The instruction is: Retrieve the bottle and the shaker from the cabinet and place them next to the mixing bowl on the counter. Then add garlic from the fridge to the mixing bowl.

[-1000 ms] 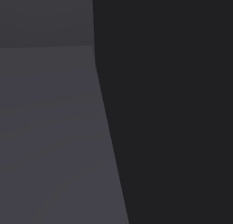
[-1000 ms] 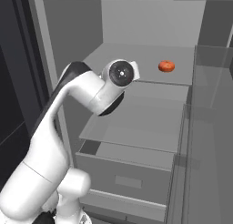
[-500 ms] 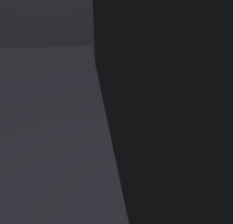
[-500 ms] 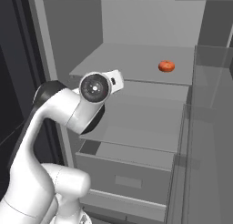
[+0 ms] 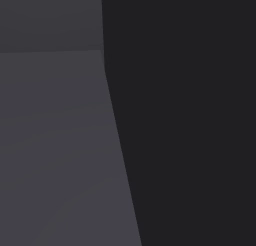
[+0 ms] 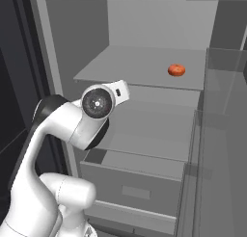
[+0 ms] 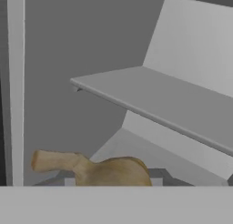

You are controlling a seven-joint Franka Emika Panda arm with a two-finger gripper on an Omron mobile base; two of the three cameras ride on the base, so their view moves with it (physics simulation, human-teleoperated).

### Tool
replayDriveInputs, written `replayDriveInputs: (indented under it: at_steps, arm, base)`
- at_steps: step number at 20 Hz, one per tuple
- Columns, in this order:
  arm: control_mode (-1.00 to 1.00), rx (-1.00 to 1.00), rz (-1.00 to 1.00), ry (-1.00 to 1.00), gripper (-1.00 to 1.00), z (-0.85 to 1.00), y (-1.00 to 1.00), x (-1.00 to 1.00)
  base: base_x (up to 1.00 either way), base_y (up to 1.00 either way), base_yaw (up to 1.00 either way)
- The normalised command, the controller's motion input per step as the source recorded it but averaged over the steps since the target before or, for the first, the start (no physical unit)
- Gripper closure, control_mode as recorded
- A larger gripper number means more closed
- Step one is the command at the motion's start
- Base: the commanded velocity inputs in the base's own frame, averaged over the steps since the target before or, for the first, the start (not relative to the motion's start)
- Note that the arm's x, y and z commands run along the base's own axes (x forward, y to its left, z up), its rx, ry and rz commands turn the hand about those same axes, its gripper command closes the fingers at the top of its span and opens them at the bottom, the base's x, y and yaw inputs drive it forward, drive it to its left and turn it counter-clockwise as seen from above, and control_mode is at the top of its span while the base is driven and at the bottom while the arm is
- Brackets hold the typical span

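A tan garlic (image 7: 105, 171) bulb with its stem pointing left lies across the bottom of the hand view, close against the camera, where the fingertips stand. My gripper (image 6: 122, 89) is shut on it, and the bulb covers the fingertips themselves. In the right base view the hand hangs in front of the open fridge (image 6: 144, 67), level with the left end of the upper shelf and pointing inward. The bottle, shaker, cabinet, mixing bowl and counter are out of view.
A small orange-red round item (image 6: 176, 70) rests on the fridge's upper shelf at the right. Below are a second shelf (image 6: 144, 135) and a grey drawer (image 6: 132, 188). A clear door bin (image 6: 222, 144) stands to the right. A dark panel (image 5: 185, 115) fills the left base view's right half.
My arm has drawn back out of the fridge, the wrist swinging left and down in the right base view. The orange-red item has stayed put.
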Motion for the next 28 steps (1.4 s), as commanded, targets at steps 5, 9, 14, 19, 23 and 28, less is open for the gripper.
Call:
replayDriveInputs:
  at_steps: [5, 9, 14, 19, 23, 28]
  arm:
    - [1.00, 0.00, 0.00, 0.00, 1.00, 0.00, 0.00, 0.00]
    - [1.00, 0.00, 0.00, 0.00, 1.00, 0.00, 0.00, 0.00]
    - [1.00, 0.00, 0.00, 0.00, 1.00, 0.00, 0.00, 0.00]
    - [1.00, 0.00, 0.00, 0.00, 1.00, 0.00, 0.00, 0.00]
    - [1.00, 0.00, 0.00, 0.00, 1.00, 0.00, 0.00, 0.00]
    - [1.00, 0.00, 0.00, 0.00, 1.00, 0.00, 0.00, 0.00]
  base:
    - [-0.02, -0.09, 0.00]
    - [-0.31, -0.19, 0.00]
    - [-0.44, -0.20, 0.02]
    - [-0.53, -0.27, 0.04]
    - [-0.56, -0.38, 0.03]
    - [-0.38, -0.59, 0.00]
